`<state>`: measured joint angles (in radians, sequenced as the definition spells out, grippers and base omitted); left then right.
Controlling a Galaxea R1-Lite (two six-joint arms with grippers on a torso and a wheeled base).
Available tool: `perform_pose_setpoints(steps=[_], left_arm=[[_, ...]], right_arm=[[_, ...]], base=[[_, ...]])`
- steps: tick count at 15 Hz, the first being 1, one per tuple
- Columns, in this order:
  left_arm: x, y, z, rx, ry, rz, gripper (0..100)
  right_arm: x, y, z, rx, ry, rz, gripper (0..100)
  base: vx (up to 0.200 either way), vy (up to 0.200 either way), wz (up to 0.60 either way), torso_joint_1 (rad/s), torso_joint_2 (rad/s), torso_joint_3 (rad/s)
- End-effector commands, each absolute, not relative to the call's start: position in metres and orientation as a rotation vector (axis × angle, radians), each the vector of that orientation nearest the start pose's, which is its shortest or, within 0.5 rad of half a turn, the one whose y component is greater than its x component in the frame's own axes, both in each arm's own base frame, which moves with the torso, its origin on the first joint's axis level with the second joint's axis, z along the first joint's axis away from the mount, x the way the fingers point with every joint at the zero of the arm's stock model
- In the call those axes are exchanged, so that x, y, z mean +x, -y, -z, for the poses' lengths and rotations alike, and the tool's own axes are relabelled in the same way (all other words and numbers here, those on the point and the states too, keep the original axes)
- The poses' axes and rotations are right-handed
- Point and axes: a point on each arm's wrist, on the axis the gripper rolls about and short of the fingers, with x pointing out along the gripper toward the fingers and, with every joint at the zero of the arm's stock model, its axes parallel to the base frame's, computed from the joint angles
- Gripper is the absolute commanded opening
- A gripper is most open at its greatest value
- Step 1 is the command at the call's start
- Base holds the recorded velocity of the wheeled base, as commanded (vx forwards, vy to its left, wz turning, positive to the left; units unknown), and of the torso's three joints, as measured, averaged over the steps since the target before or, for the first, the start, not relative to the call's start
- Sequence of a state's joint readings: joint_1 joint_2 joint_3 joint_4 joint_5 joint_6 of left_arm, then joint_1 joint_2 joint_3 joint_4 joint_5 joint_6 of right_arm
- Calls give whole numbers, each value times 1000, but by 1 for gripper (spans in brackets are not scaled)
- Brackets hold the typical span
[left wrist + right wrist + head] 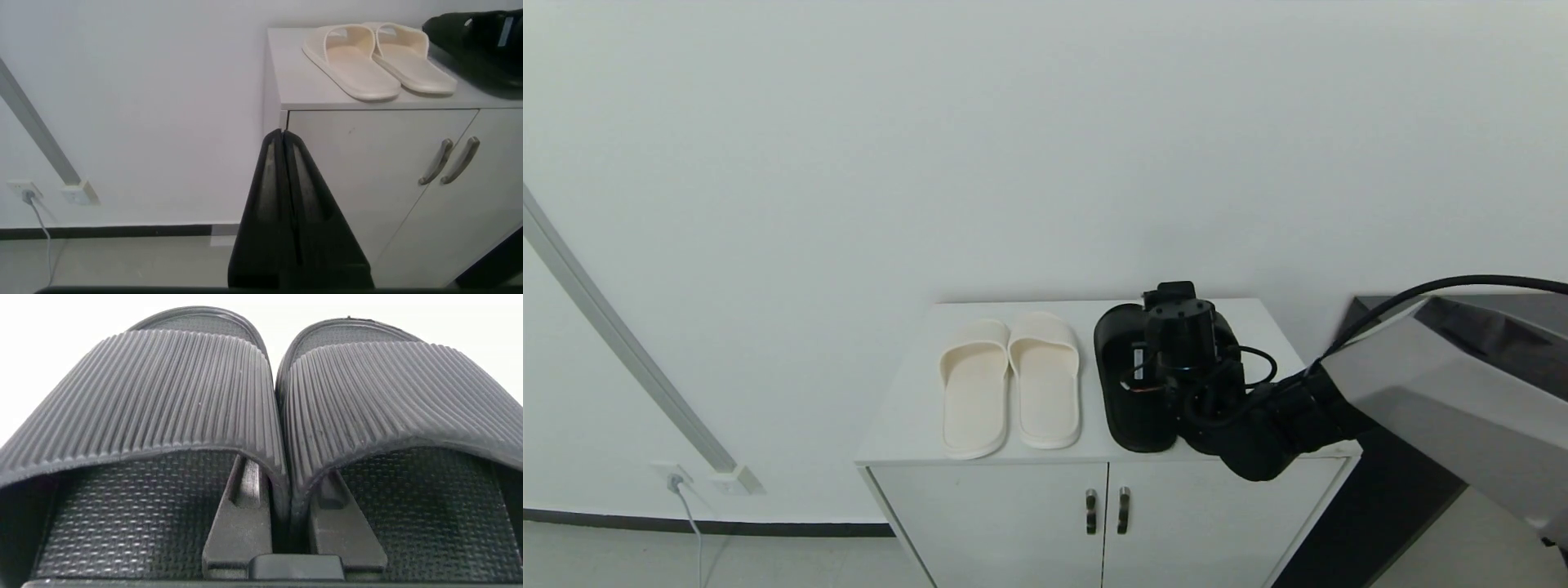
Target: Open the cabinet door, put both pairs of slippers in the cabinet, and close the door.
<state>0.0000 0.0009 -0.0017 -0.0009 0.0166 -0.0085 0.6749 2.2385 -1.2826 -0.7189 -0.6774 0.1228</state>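
Standing against a pale wall (1045, 147), the white cabinet (907, 412) has both doors (996, 527) closed, and both pairs of slippers lie on its top with their toes toward the wall. The cream slippers (1010, 384) lie side by side, touching, on the left half of the top. The black slippers (1123, 412) lie just beside them on the right half, also pressed together.

The right gripper (286, 469) is down on the black pair from the heel end. One of its fingers (237, 523) is tucked under each strap, and the two adjoining inner walls are pinched between them.

The left gripper (283, 135) hangs low and left of the cabinet, a little above the level of its top. Its fingers are clenched flat against each other, with nothing between them.

Two dark handles (1090, 511) stand upright where the doors meet. A wall socket (670, 474) with a cable plugged in sits low on the wall, left of the cabinet.
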Motion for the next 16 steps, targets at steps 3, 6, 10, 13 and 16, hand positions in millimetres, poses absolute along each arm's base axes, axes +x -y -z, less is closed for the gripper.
perform_pose_setpoints(steps=[3, 6, 10, 13, 16], left_arm=[[-23, 0, -76, -9, 2, -17, 0], [-23, 0, -76, -9, 2, -17, 0], [-23, 0, -76, -6, 0, -14, 0], [-23, 0, -76, -6, 2, -15, 0], [-23, 0, -76, -8, 0, -17, 0]], right_arm=[[298, -249, -154, -17, -159, -187, 0], [254, -232, -158, -22, -197, -407, 0], [205, -198, -165, -10, -211, -700, 0], [194, -192, -170, -25, -232, -727, 0], [191, -192, -168, -33, -243, -736, 0]], base=[[0, 0, 0, 0, 0, 0], [0, 0, 0, 0, 0, 0], [0, 0, 0, 0, 0, 0], [0, 0, 0, 0, 0, 0], [0, 0, 0, 0, 0, 0]])
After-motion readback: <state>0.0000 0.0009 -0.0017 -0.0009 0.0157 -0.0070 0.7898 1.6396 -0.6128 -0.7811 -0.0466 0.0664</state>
